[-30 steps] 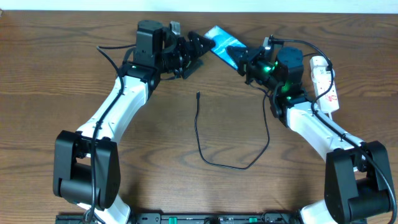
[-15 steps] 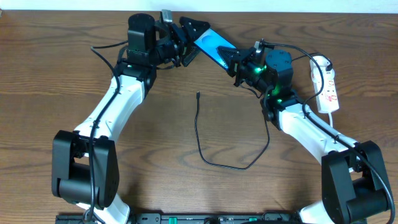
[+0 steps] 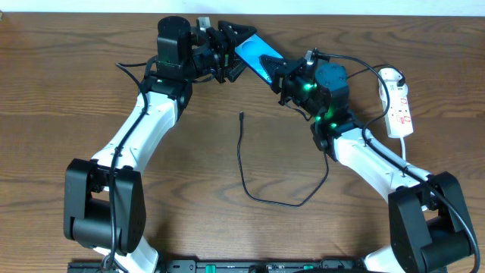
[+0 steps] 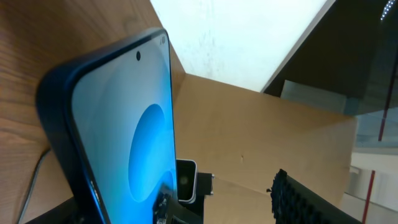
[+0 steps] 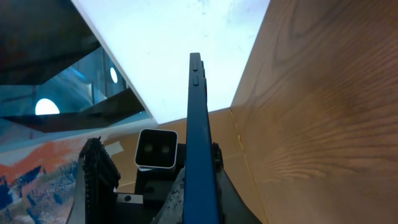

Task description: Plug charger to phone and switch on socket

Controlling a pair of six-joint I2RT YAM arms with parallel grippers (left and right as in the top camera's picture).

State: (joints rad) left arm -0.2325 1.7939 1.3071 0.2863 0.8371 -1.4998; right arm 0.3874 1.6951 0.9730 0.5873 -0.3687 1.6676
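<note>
The phone point(image 3: 255, 55), blue screen lit, is held off the table at the back, tilted. My right gripper point(image 3: 278, 73) is shut on its lower right end; the right wrist view shows the phone point(image 5: 199, 118) edge-on between the fingers point(image 5: 179, 193). My left gripper point(image 3: 236, 50) straddles the upper left end with its jaws open. In the left wrist view the phone point(image 4: 124, 124) fills the left side, and the ridged right pad point(image 4: 298, 199) stands well apart from it. The charger point(image 3: 250, 189) lies looped on the table, its tip point(image 3: 241, 115) free. The socket point(image 3: 399, 106) lies at the far right.
The table's back edge and a white wall run just behind the phone. A black cable from the right arm arcs over towards the socket. The charger's loop lies between the two arms' bases.
The right gripper has carried the phone slightly left. The left gripper has shifted up, now stands around the phone's end, and its jaws have narrowed.
</note>
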